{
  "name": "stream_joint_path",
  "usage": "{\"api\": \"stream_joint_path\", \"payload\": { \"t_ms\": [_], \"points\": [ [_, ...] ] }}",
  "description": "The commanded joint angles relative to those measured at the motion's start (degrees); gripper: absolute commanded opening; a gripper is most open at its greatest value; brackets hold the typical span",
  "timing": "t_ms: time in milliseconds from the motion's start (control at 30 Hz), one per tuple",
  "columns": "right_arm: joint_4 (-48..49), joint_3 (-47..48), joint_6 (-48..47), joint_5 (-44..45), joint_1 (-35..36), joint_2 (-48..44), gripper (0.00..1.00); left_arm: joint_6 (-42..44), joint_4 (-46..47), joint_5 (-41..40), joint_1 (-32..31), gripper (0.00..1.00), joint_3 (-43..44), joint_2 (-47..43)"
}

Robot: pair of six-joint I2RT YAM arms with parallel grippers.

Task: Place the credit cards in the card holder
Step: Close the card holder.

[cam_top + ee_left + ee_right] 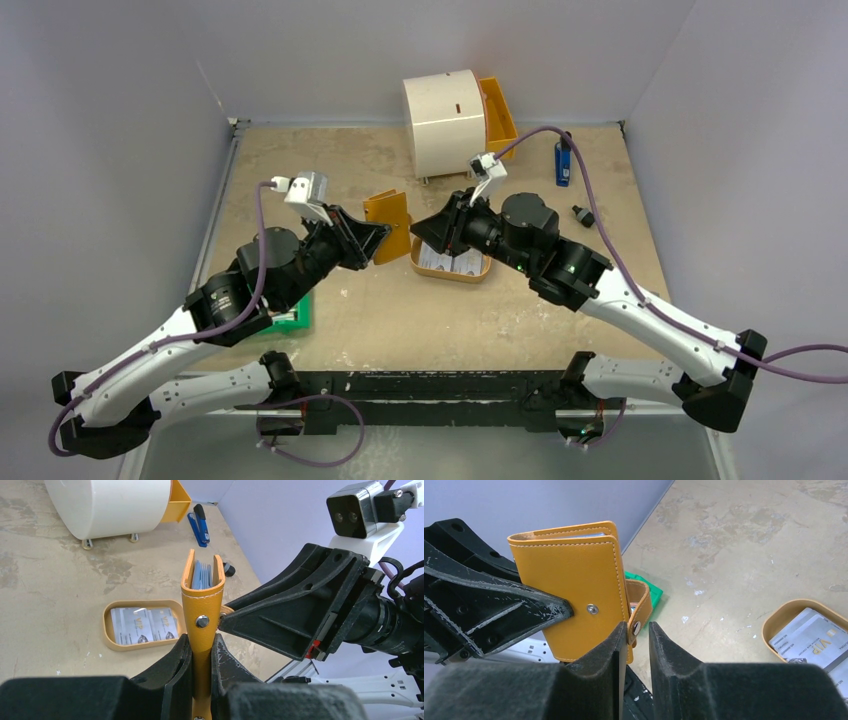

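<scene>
From above: the left pincer (380, 238) is clamped on the orange card holder (388, 222), held on edge over the counter (380, 330). The right pincer (428, 228) is nose to nose with it, just to the right. The credit cards (447, 262) lie flat in a tan tray (482, 272) under the right arm, the nearer one. Left wrist: the holder stands upright, mouth gaping; two pale cards with grey-blue print lie side by side. Right wrist: the snap strap (640, 600) sits between jaws a sliver apart. Biting or not, I cannot tell.
</scene>
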Motion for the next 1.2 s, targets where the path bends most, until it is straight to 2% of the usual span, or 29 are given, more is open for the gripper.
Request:
{"api": "stream_joint_path", "payload": {
  "t_ms": [0, 100, 167, 500, 733, 833, 1100, 1167],
  "points": [
    [2.1, 2.3, 0.5, 0.0, -0.1, -1.3, 0.27, 0.5, 2.5, -0.4, -0.1, 0.00, 1.6, -1.2],
    [2.4, 1.9, 0.8, 0.0, -0.1, -1.7, 0.36, 0.6, 2.4, -0.5, 0.0, 0.00, 1.6, -1.2],
    [2.8, 1.4, 1.0, 0.6, -0.1, -2.2, 0.37, 0.6, 2.4, -0.5, 0.0, 0.00, 1.6, -1.2],
    [3.7, 1.3, 0.8, 0.2, -0.2, -2.4, 0.26, 0.5, 2.4, -0.4, 0.0, 0.00, 1.5, -1.2],
    [3.0, 2.1, 0.7, -1.1, -0.1, -1.2, 0.27, 0.6, 2.4, -0.5, 0.0, 0.00, 1.5, -1.3],
    [3.0, 1.9, 0.6, -0.9, -0.1, -1.3, 0.22, 0.6, 2.3, -0.7, 0.0, 0.00, 1.4, -1.5],
    [3.7, 1.6, 0.5, -1.8, -0.1, -1.7, 0.00, 0.6, 2.3, -0.7, 0.0, 0.00, 1.3, -1.5],
    [3.7, 1.4, 0.4, -1.8, -0.1, -2.0, 0.00, 0.6, 2.4, -0.7, 0.0, 0.00, 1.4, -1.5]
  ]
}}
